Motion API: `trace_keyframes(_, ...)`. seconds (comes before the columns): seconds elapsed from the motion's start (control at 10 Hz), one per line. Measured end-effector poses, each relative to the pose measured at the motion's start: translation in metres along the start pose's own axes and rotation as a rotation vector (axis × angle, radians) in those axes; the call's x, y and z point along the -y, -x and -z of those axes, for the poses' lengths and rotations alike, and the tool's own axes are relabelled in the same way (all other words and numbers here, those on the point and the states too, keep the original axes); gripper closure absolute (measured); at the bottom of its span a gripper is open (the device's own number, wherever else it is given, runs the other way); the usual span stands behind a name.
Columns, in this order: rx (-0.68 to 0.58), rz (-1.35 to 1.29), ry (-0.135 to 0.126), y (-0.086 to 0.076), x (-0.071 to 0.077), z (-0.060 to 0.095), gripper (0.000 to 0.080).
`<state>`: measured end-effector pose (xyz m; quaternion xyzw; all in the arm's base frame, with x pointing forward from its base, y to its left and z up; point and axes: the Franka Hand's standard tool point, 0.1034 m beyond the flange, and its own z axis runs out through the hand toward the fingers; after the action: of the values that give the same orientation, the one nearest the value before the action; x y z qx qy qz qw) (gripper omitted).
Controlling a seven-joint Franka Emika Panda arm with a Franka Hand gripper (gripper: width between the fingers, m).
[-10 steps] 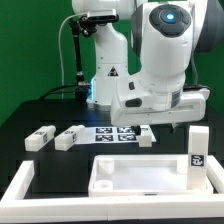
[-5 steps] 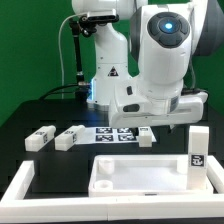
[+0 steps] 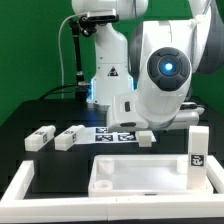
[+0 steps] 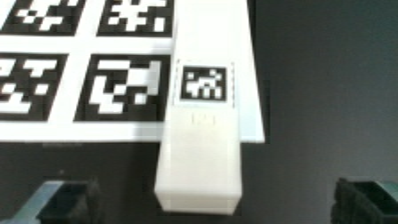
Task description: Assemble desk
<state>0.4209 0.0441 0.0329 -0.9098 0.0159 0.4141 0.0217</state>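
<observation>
The white rimmed tabletop panel (image 3: 140, 172) lies flat at the front. Two legs (image 3: 41, 138) (image 3: 69, 138) lie at the exterior view's left, and one leg (image 3: 198, 147) stands upright at the right. A fourth leg (image 3: 146, 137) lies by the marker board (image 3: 112, 132), under my hand. In the wrist view this tagged leg (image 4: 210, 100) lies along the marker board's edge (image 4: 89, 60). My gripper (image 4: 210, 203) is open above its near end. One dark finger (image 4: 54, 200) is on each side of the leg, well apart from it. The fingers are hidden in the exterior view.
White border strips (image 3: 20, 185) edge the black table at the front and sides. The robot base (image 3: 105, 70) stands behind the marker board. A green backdrop closes the rear.
The wrist has turned, with the hand staying near the leg by the marker board. No part has moved.
</observation>
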Motion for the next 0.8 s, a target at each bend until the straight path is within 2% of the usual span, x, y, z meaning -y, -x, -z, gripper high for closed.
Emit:
trace_keyframes(0.3,0.004,-0.005,-0.003,0.001,-0.001,-0.003,0.0151)
trace_keyframes(0.6,0.072,-0.037,-0.005,0.008,-0.001,-0.036,0.0151)
trace_keyframes(0.8,0.09,-0.043,-0.004,0.01,0.0,-0.044,0.0151)
